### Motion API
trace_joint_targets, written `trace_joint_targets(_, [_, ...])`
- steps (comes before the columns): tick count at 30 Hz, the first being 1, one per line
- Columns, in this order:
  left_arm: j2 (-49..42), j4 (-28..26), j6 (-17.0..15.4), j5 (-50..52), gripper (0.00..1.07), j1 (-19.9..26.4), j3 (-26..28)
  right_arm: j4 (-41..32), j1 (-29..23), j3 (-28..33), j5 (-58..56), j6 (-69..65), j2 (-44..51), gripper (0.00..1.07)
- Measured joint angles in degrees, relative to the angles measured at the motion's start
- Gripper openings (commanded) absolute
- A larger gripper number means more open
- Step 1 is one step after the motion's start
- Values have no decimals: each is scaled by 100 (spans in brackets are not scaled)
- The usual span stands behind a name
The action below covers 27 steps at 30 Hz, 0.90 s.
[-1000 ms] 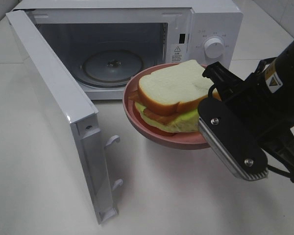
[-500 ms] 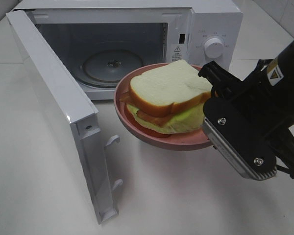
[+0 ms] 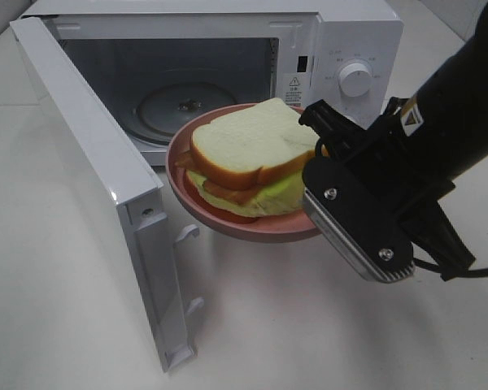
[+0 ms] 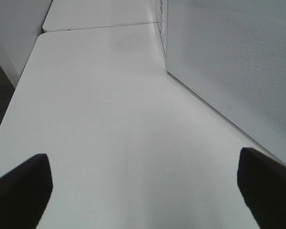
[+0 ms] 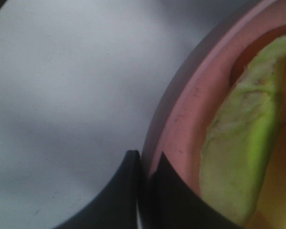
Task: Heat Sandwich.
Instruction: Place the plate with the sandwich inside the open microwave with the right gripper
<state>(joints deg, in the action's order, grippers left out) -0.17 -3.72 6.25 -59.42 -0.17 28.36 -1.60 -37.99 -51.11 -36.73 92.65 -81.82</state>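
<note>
Plainly, the right gripper (image 5: 145,164) was closed on the rim of the plate (image 3: 228,226). In the right wrist view its two dark fingertips (image 5: 126,191) pinched the pink edge, one on the outside and one on the inside. The plate hung clear of the table (image 3: 309,341), just in front of the open microwave (image 3: 350,32) and level with the bottom of its mouth.

The sandwich (image 3: 248,154) lay on the plate and covered most of it. Its top slice was white with a tan crust, and green and orange filling showed along the near side. The far edge of the plate overlapped the front lip of the oven cavity in the high view; whether it touched the lip could not be told.

Inside the cavity the glass turntable (image 3: 187,106) sat bare. The door (image 3: 89,162) stood swung out to the left, its latch hooks facing the plate. A round dial (image 3: 357,79) sat on the control panel to the right of the cavity, just behind the right arm.

The left gripper (image 4: 143,191) stood wide open with nothing between its fingers, low over the table. A white panel (image 4: 229,71) with a fine dotted pattern rose just beside it; whether this was the door's outer face could not be told. This gripper did not show in the high view.
</note>
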Motion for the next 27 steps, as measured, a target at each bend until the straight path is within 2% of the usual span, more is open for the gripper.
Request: trace_joint_targets(27, [0,0,0,0,103,0,0,-11,0,-1473,46,498,-1381,0])
